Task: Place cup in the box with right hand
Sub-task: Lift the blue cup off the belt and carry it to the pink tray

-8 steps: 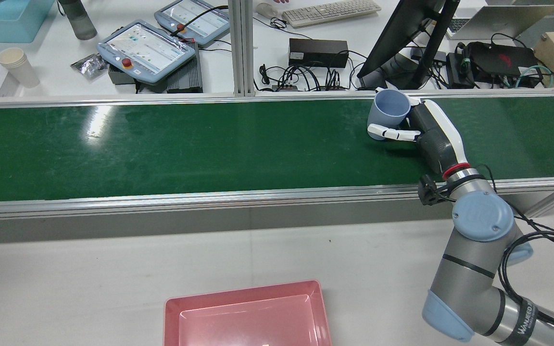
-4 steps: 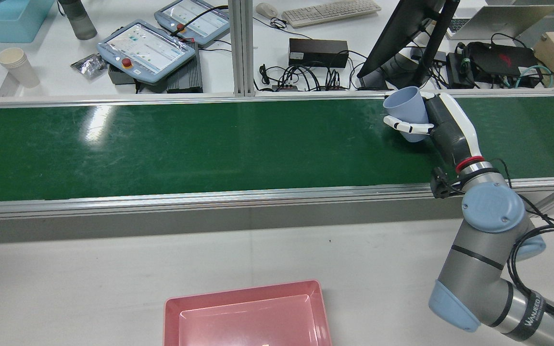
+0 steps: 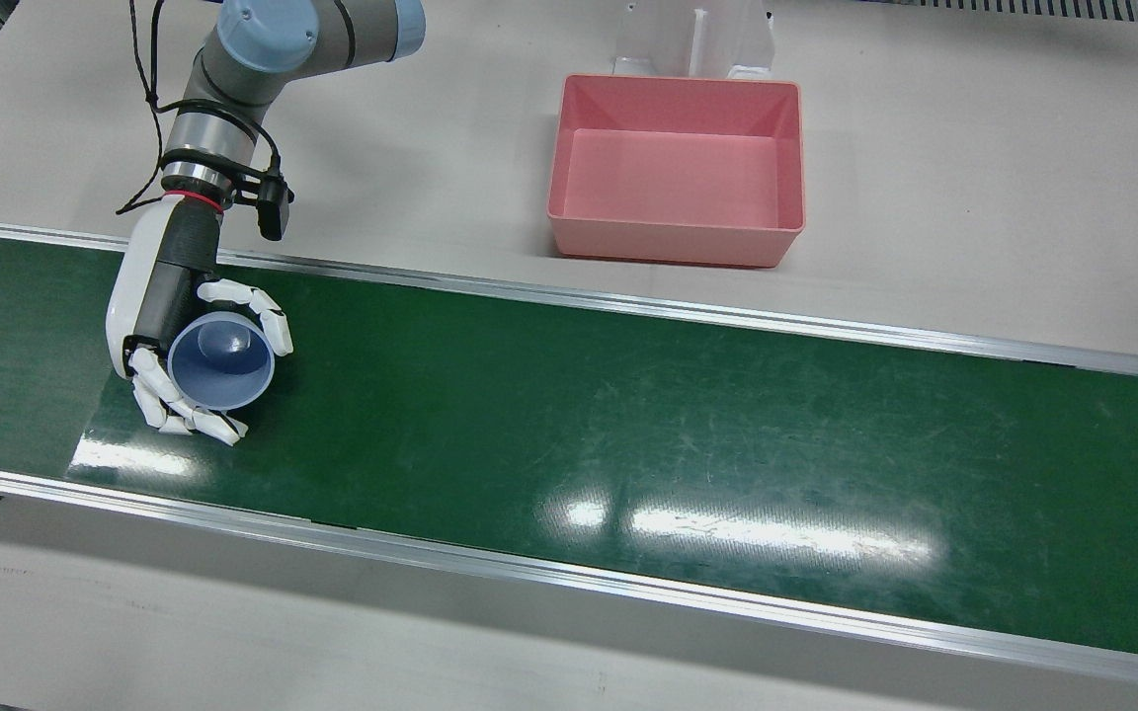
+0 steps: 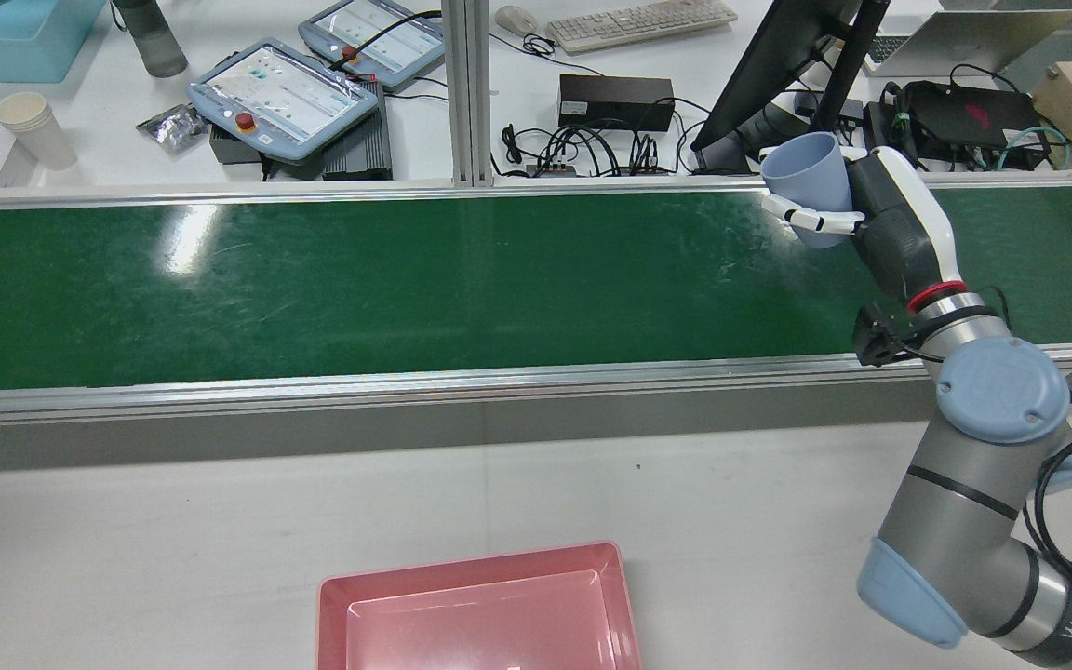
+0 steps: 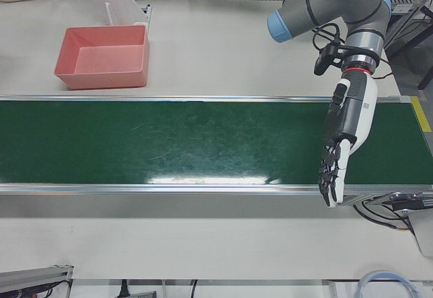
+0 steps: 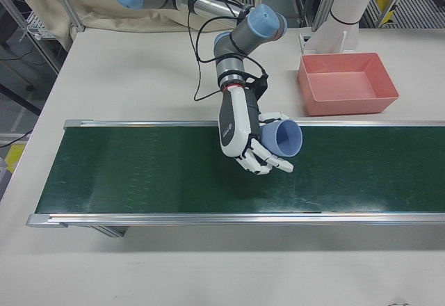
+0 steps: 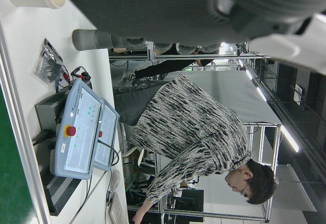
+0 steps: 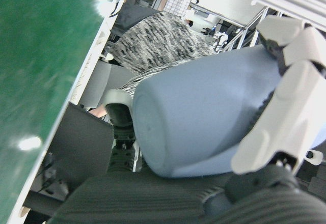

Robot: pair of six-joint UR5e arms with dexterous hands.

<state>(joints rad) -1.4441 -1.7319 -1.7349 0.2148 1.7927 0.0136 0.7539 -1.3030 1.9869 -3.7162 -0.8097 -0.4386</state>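
Note:
My right hand (image 4: 882, 223) is shut on a light blue cup (image 4: 810, 186) and holds it tilted in the air above the green belt (image 4: 406, 279). The front view shows the hand (image 3: 166, 316) with its fingers wrapped round the cup (image 3: 221, 360), whose mouth faces up. Both also show in the right-front view: hand (image 6: 240, 129), cup (image 6: 281, 138). The pink box (image 3: 673, 242) stands empty on the white table; it also shows in the rear view (image 4: 462, 563). My left hand (image 5: 345, 132) is open, fingers straight, over the belt's other end.
Behind the belt's far rail, close to the held cup, stand a monitor (image 4: 778, 84), cables and black boxes (image 4: 615, 98). Two teach pendants (image 4: 285, 93) and a stack of paper cups (image 4: 33, 130) lie further left. A person (image 7: 188, 132) is beyond the table.
My right hand has lifted the cup off the belt and carried it up and to the right in the rear view, towards the belt's far rail. The arm's elbow has swung right too.

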